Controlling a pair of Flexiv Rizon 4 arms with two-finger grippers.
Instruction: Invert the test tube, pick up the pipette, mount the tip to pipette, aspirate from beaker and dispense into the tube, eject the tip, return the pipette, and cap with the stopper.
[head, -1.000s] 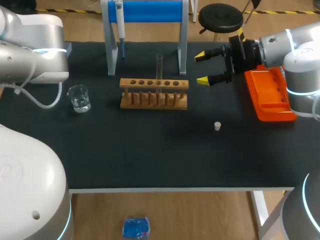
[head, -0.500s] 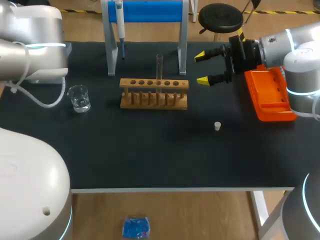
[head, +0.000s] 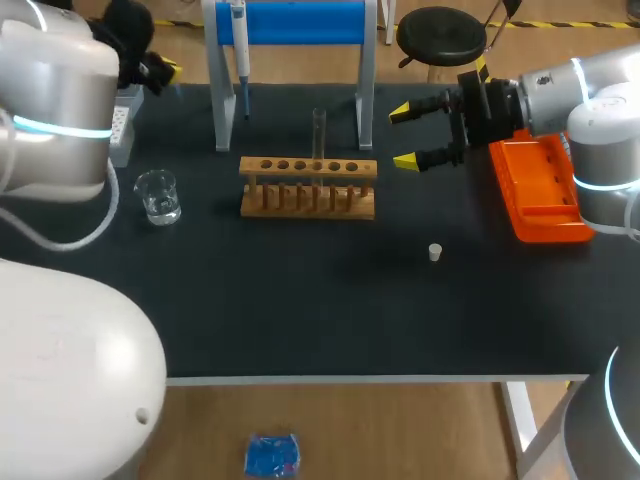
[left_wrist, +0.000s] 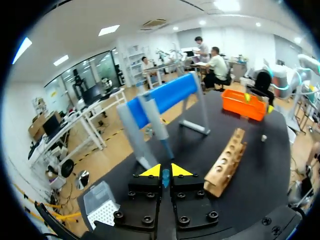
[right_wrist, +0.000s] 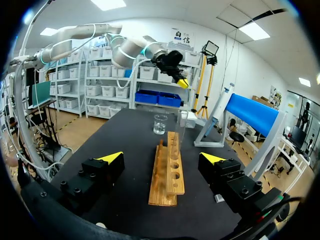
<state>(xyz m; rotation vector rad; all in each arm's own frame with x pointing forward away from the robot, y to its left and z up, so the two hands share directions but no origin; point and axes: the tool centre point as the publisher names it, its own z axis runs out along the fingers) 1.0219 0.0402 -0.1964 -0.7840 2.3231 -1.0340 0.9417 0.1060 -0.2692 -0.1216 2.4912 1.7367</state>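
We see the tube (head: 319, 135) standing vertical in the rack (head: 308, 187), centre frame; the beaker (head: 158, 196), left, holds clear liquid. Right gripper (head: 405, 135) gapes wide, empty; left gripper (left_wrist: 163, 171) closed on something thin.

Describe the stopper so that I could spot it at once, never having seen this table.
Find the wooden tube rack in the middle of the black table. Toward the orange tray on the right, nearer the front edge, the stopper sits alone on bare tabletop. It is the only small whitish plug there.
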